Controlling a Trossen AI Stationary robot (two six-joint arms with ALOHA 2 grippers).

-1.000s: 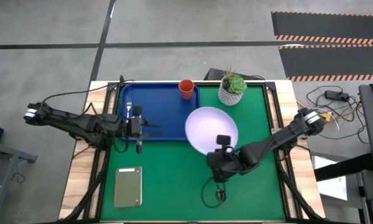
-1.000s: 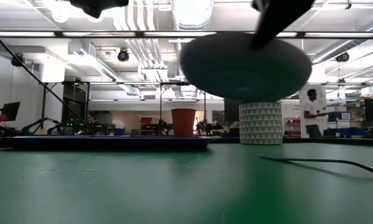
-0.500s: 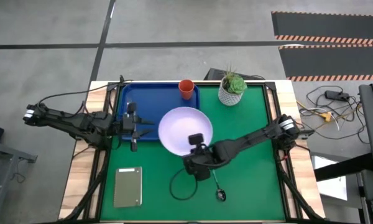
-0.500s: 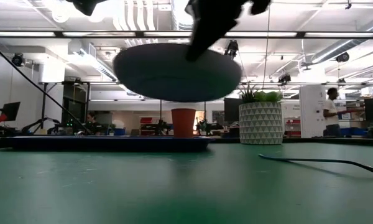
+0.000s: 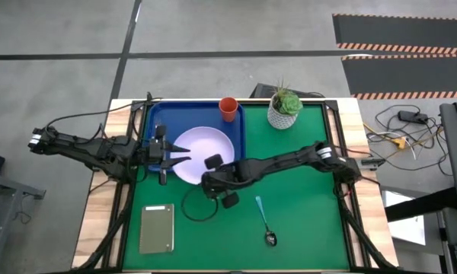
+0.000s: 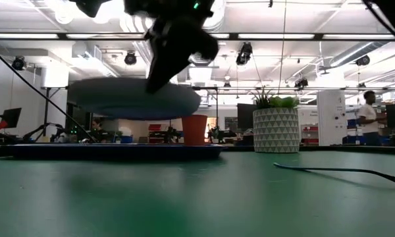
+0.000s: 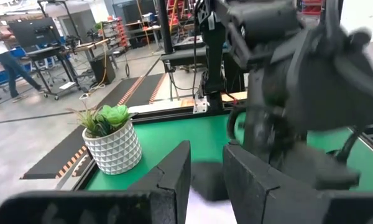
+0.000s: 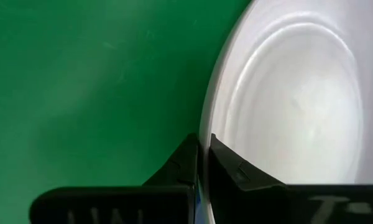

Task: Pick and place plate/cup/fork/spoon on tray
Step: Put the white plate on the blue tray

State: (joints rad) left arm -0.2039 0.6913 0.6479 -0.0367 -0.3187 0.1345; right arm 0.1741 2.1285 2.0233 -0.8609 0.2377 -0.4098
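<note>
The pale lavender plate (image 5: 200,143) hangs in my right gripper (image 5: 211,166) over the right half of the dark blue tray (image 5: 189,114). In the low view the plate (image 6: 131,99) is clear above the tray (image 6: 118,150). The orange-red cup (image 5: 228,108) stands upright at the tray's far right corner. The blue-handled spoon (image 5: 263,222) lies flat on the green mat toward the near side. My left gripper (image 5: 181,151) is open and empty, level over the tray's near left part, its fingers pointing at the plate's left rim. I cannot make out the fork. My right gripper pinches the plate's rim (image 8: 205,134) on its near right side, one finger on the upper face and one on the underside. The fingers come slanting from the table's right. The plate sits about level, lifted clear of the tray.
A white pot with a green plant (image 5: 284,110) stands on the mat just right of the tray's far corner. A grey-green slab (image 5: 157,227) lies at the near left. The right arm (image 5: 289,161) stretches across the mat's middle. Bare mat shows at the near right.
My right gripper has carried the plate toward the table's left edge, from over the green mat to over the tray, and lower. The plate has stayed about level and clear. The spoon, earlier partly under the arm, now shows on the mat.
</note>
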